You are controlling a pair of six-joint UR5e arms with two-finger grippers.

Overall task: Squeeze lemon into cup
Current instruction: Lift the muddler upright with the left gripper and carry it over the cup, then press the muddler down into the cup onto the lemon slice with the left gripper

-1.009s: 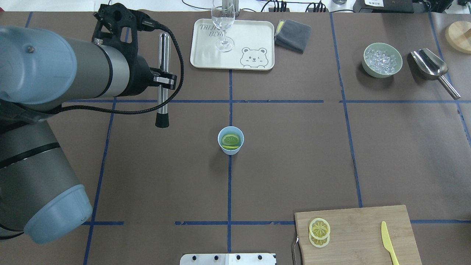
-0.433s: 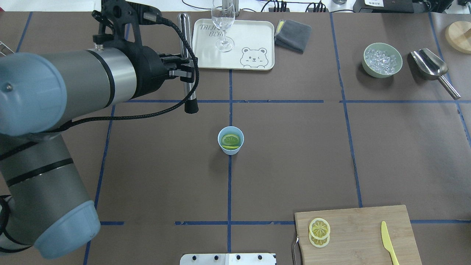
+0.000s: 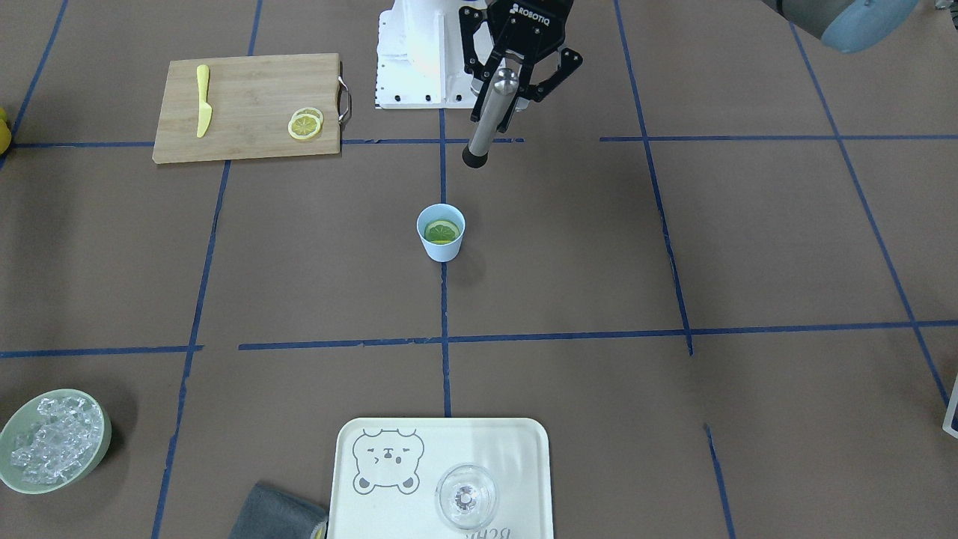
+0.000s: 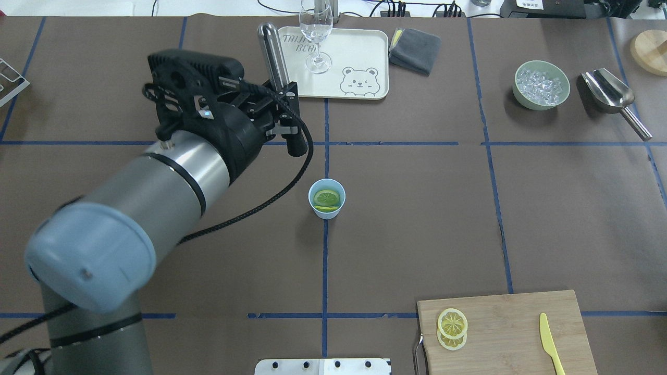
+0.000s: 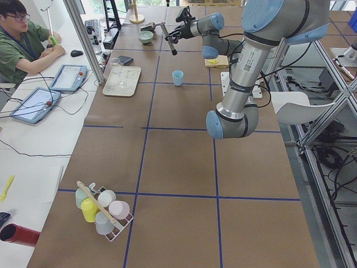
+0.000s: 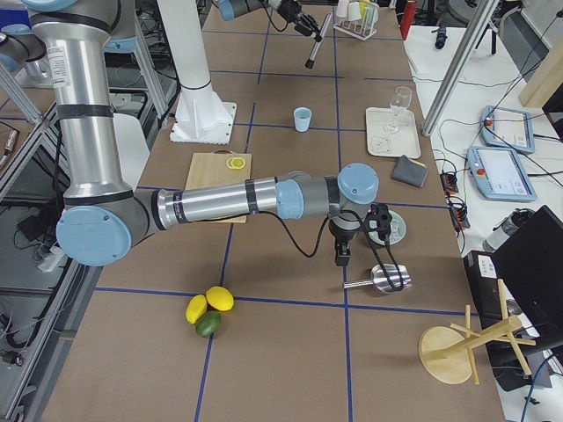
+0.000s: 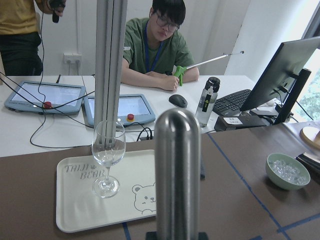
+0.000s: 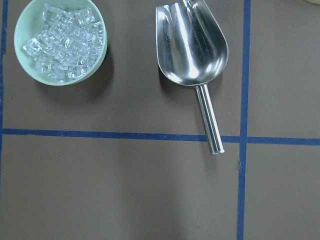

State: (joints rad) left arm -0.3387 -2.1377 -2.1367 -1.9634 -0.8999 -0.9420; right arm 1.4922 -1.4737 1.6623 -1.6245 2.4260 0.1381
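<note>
The light-blue cup (image 4: 326, 198) (image 3: 441, 233) stands at the table's middle on a blue tape line. A lemon (image 4: 326, 197) (image 3: 441, 230) slice lies inside it, looking greenish through the cup. My left gripper (image 4: 285, 112) (image 3: 515, 91) hangs above the table, up and left of the cup in the overhead view. It is shut on a steel muddler (image 4: 272, 52) (image 3: 486, 123) (image 7: 177, 165), whose black tip tilts toward the cup. My right gripper (image 6: 341, 253) shows only in the exterior right view, over the scoop; it is open.
Two more lemon slices (image 4: 452, 327) and a yellow knife (image 4: 550, 341) lie on the wooden board (image 4: 500, 333). A glass (image 4: 316, 36) stands on the bear tray (image 4: 365, 47). An ice bowl (image 8: 60, 42) and metal scoop (image 8: 192, 47) sit far right. A person (image 7: 155, 55) sits beyond the table.
My left arm has swung right and turned, carrying the muddler from the table's left part to a spot just up and left of the cup. The cup and slice stayed put.
</note>
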